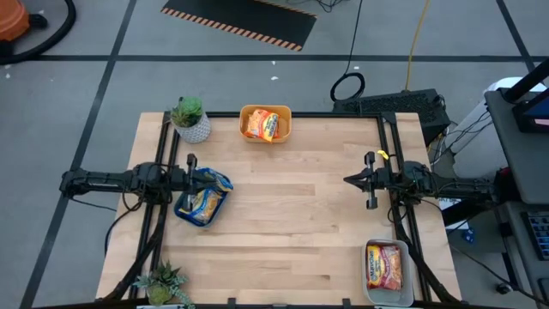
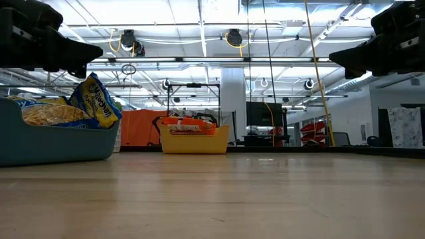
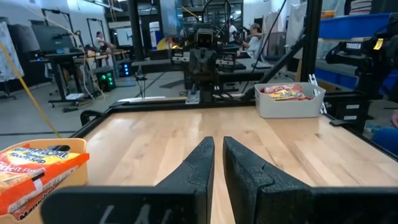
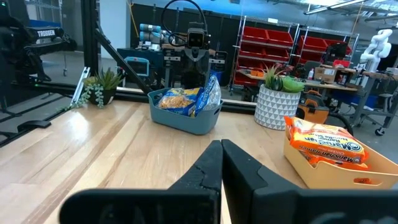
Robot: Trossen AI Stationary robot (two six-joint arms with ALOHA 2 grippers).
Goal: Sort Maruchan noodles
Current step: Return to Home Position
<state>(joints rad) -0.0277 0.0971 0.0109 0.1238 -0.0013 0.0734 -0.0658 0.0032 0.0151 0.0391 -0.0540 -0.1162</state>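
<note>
Now the Maruchan noodles lie sorted: blue packets (image 1: 204, 199) in the blue bin (image 1: 183, 212) under the left gripper (image 3: 217, 142), orange packets (image 1: 264, 125) in the yellow bin (image 1: 244, 112) at the far edge, and red packets (image 1: 385, 266) in the pale bin (image 1: 369, 294) at the right near corner. Both the left gripper and the right gripper (image 4: 221, 144) hang above the table, with fingers pressed together and empty. I judge the packets light, crinkly, slippery and brittle inside, so a gentle pinch across the flat middle seems safest.

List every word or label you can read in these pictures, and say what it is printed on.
"TROSSEN": dark gear beside the table.
"Maruchan": orange pack in the yellow bin, barely legible.
Blue pack: print runs sideways, too blurred to read.
Red packs: print too small to read.
</note>
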